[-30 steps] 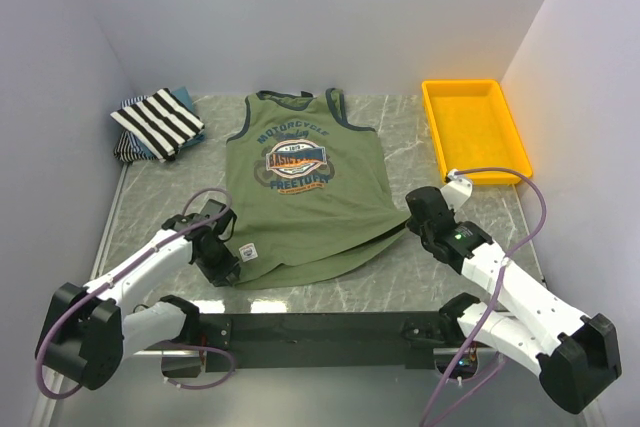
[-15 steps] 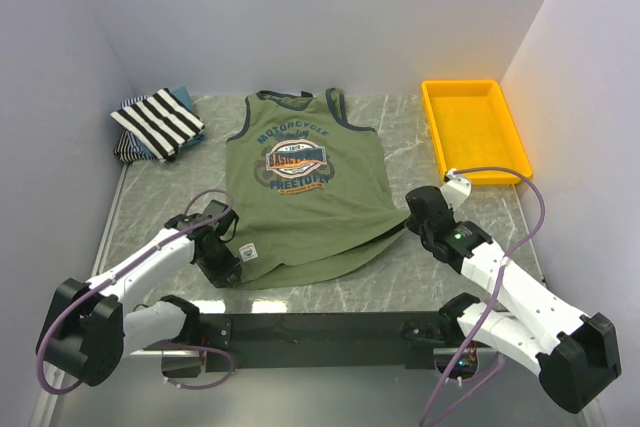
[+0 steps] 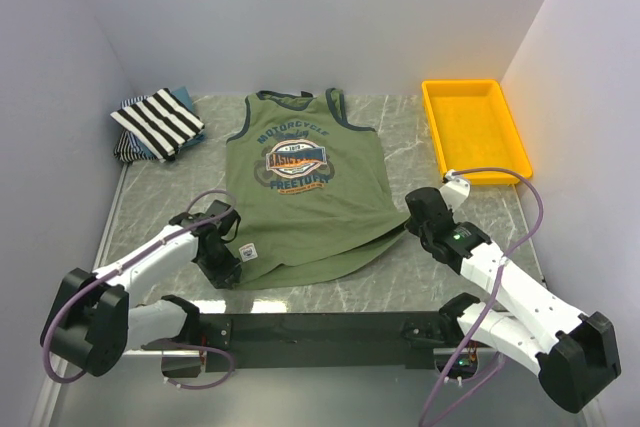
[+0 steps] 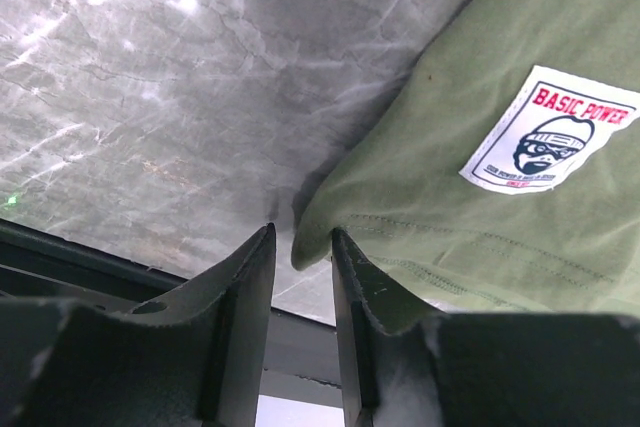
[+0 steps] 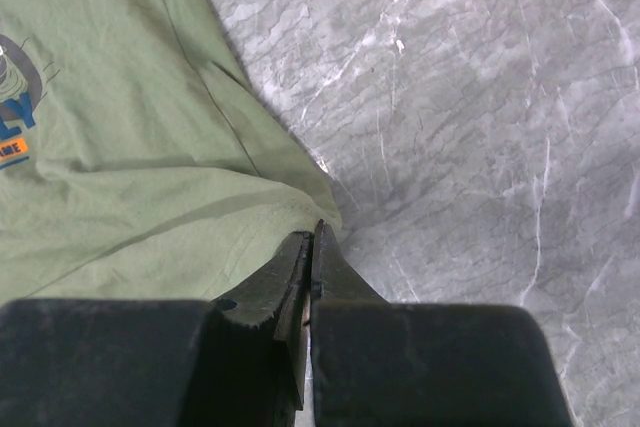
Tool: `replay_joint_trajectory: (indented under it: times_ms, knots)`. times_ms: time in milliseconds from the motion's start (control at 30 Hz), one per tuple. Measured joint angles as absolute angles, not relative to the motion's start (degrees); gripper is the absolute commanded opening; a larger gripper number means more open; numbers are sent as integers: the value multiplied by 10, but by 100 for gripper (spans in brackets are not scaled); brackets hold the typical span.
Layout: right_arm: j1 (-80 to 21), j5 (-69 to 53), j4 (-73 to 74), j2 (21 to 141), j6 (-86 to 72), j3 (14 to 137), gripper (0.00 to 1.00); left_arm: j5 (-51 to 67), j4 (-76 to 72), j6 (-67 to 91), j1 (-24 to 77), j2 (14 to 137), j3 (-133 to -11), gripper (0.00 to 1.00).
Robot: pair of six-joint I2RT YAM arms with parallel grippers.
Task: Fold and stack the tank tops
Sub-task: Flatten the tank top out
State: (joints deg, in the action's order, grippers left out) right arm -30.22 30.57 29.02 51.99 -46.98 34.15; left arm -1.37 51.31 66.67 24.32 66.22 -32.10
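The olive-green tank top (image 3: 305, 187) lies flat, print up, in the middle of the table. My left gripper (image 3: 228, 272) is at its near-left hem corner. In the left wrist view the jaws (image 4: 302, 237) are open a little, with the corner of the tank top (image 4: 500, 97) between the fingertips. My right gripper (image 3: 412, 219) is at the near-right hem corner. In the right wrist view it (image 5: 313, 232) is shut on the edge of the fabric (image 5: 120, 147). The striped tank top (image 3: 160, 119) lies folded on the bluish one (image 3: 185, 99) at the back left.
A yellow tray (image 3: 435, 132) stands at the back right. White walls close in the back and both sides. A dark rail (image 3: 320, 327) with the arm bases runs along the near edge. A white patch label (image 4: 550, 132) is sewn near the left hem.
The left arm has shifted slightly, with its gripper staying at the hem corner. The right arm and the tank tops have not moved.
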Motion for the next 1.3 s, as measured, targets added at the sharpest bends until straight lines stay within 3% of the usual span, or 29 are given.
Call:
replay_joint_trajectory:
  times_ms: [133, 233, 433, 567, 767, 1133, 1300]
  knots:
    - [-302, 305, 286, 524, -469, 342, 0, -14, 507, 667, 244, 670, -321, 27]
    - [-302, 305, 286, 526, -467, 342, 0, -17, 500, 667, 244, 672, -321, 1]
    - [-302, 306, 288, 526, -460, 343, 0, -30, 502, 643, 234, 668, -348, 1]
    - [-302, 309, 302, 521, -446, 365, 0, -37, 502, 603, 180, 630, -433, 1]
    - [-295, 332, 308, 498, -410, 470, 0, -39, 472, 520, 77, 586, -646, 1]
    - [-282, 378, 177, 531, -304, 804, 0, -25, 348, 493, 66, 658, -1034, 1]
    - [-282, 395, 89, 540, -243, 862, 0, -4, 291, 494, 66, 706, -1150, 1]
